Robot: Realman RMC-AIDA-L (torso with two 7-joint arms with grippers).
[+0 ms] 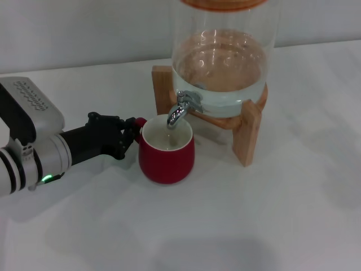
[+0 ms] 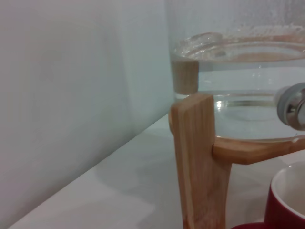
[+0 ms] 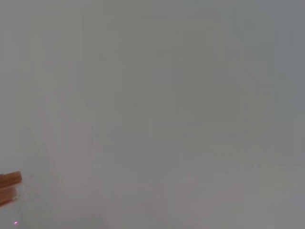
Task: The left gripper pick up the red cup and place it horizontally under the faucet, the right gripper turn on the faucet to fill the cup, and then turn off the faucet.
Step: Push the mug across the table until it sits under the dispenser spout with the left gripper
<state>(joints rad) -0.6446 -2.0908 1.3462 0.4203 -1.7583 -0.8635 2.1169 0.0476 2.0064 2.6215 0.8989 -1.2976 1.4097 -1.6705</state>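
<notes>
The red cup [image 1: 167,151] stands upright on the white table with its white inside straight below the spout of the chrome faucet [image 1: 179,110]. My left gripper [image 1: 133,132] reaches in from the left at the cup's small red handle [image 1: 139,121], with its black fingers shut on it. In the left wrist view, the red cup's rim [image 2: 285,199] shows in one corner and part of the faucet [image 2: 291,107] at the edge. The right gripper is out of view; its wrist view shows a pale wall and a bit of wood at the edge.
The faucet comes out of a large glass water jar [image 1: 221,62] resting on a wooden stand [image 1: 249,129] just behind and to the right of the cup. One stand leg [image 2: 199,162] is close to the left wrist camera.
</notes>
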